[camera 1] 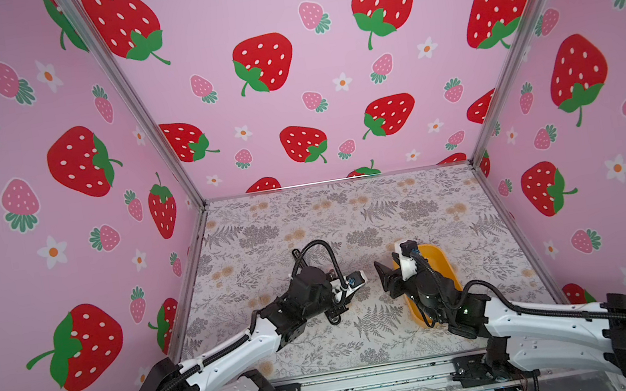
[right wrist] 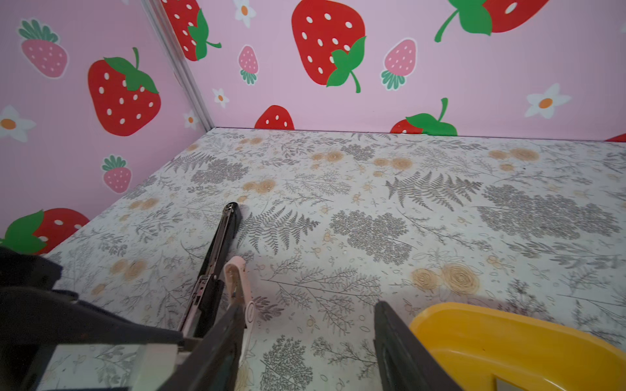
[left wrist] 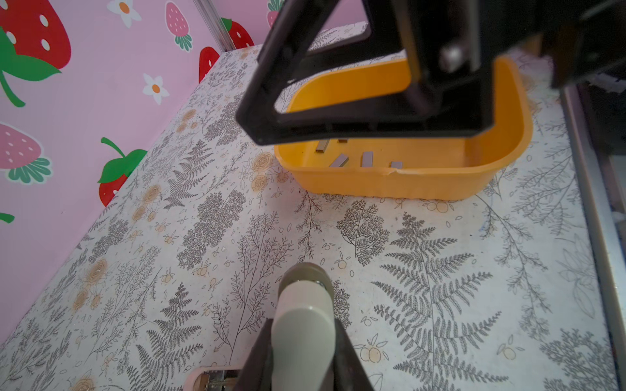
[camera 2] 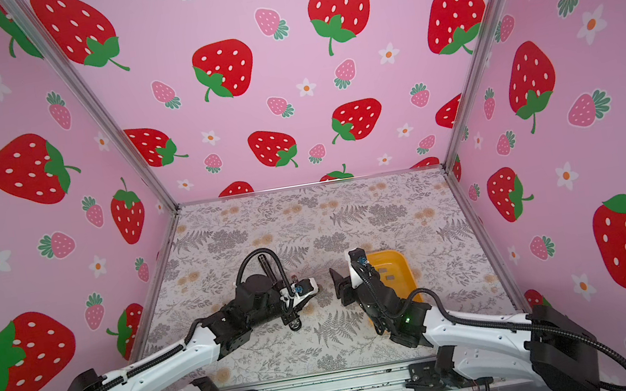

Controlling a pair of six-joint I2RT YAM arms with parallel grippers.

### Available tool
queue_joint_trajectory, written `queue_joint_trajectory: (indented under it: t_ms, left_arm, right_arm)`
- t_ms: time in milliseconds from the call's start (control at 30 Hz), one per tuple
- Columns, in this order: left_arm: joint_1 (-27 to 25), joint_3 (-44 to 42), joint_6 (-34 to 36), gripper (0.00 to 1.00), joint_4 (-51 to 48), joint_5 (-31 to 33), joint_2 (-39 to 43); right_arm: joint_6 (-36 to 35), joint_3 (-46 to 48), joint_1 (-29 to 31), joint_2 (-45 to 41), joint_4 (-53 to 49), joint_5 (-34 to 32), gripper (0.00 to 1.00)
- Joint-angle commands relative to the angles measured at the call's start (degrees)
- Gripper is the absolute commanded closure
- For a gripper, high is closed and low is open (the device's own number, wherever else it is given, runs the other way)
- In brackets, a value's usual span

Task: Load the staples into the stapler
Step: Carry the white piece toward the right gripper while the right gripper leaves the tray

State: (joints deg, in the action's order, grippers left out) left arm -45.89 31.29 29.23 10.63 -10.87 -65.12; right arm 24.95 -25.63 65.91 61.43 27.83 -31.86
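Staples [left wrist: 338, 160], small flat grey metal strips, lie loose on the floor of the yellow plastic tub [left wrist: 406, 184]. At least four show in left wrist view; a black finger of the right gripper [right wrist: 308, 304] hides the rest of the tub floor. That gripper hangs just beside the tub, toward mid-table, fingers wide w/ nothing btw them. The right arm covers much of the tub in both top views. The left gripper [left wrist: 302, 338] is pinched narrow on a pale rounded part of the pink-and-black stapler [right wrist: 218, 254], whose black rail runs out along the floral-print table top [camera 1: 348, 216]. Grippers near, not touching. Tub sits near the alu frame rail [camera 1: 520, 241] at table's front edge; behind it, bare mat to the pink strawberry-print back wall [camera 1: 327, 76].
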Motion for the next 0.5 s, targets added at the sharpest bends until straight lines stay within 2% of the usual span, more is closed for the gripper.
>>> queue_joint_trajectory:
  t_ms: [0,300,467]
  left_arm:
    - [0.10,-0.65,-0.43,1.00,3.28,0.33,1.12]
    - [0.14,-2.53,-0.03,1.00,5.19,-1.21,2.88]
    - [0.10,-2.61,-0.04,1.00,5.19,-2.22,3.34]
  right_arm:
    - [-0.87,-1.54,2.03,1.69,4.55,0.55,0.37]
    - [-0.02,-1.57,4.14,4.00,9.81,4.69,0.40]
    - [1.86,-1.49,4.23,7.04,11.54,3.08,0.43]
